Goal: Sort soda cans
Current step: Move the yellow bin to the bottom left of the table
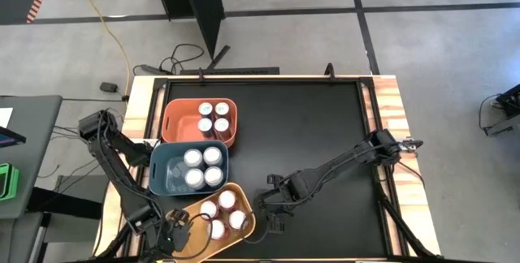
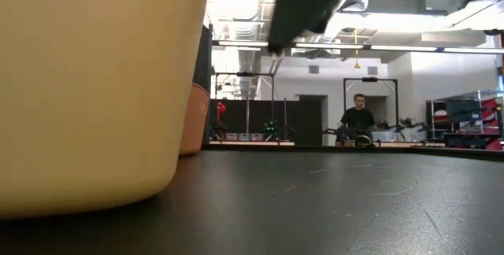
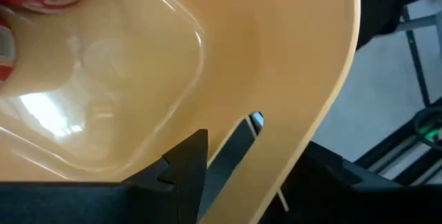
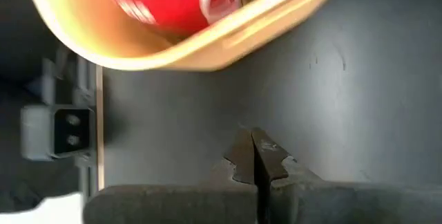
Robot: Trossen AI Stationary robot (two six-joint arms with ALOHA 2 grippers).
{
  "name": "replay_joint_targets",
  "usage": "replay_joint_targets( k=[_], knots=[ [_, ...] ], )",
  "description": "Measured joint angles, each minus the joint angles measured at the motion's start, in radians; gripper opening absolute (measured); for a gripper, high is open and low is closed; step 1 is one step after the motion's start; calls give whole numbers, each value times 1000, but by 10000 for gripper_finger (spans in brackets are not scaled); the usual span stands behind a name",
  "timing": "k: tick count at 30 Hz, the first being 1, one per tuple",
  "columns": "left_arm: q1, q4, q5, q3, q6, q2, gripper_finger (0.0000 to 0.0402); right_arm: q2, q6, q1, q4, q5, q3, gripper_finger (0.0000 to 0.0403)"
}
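Note:
Three bins stand in a column at the table's left. The orange bin [image 1: 173, 122] is farthest, the blue bin [image 1: 165, 178] in the middle, and the yellow bin [image 1: 195, 245] nearest. Each holds several soda cans [image 1: 213, 117] standing on end. Those in the yellow bin are red [image 4: 173, 3]. My left gripper [image 1: 175, 229] is open, its fingers [image 3: 186, 163] astride the wall [image 3: 276, 79] at the yellow bin's near-left corner. My right gripper [image 1: 272, 217] is shut just right of the yellow bin, above bare table [image 4: 252, 137]. My left gripper stands with one finger inside the yellow bin's wall and the other outside, close under the rim [image 3: 324, 113]. I cannot tell whether either finger touches the wall. The wall lies between them.
The black tabletop [image 1: 317, 125] spreads to the right of the bins, framed by a wooden edge [image 1: 390, 92]. In the low view the yellow bin's wall [image 2: 87, 90] fills the left side, and a person [image 2: 358, 117] sits far off in the room behind.

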Motion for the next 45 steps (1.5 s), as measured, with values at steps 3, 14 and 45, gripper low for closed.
replay_joint_targets(
  k=[3, 14, 45],
  knots=[
    [-2, -7, -13, 0, -10, 0, 179, 21, 0, 0, -6, -14, -1, 0],
    [9, -15, -28, 1, 1, 0, 179, 23, -11, -5, 12, -4, -1, 0],
    [52, -93, -4, 3, -186, 3, 321, 22, -79, -25, 64, 9, -1, 0]
  ],
)
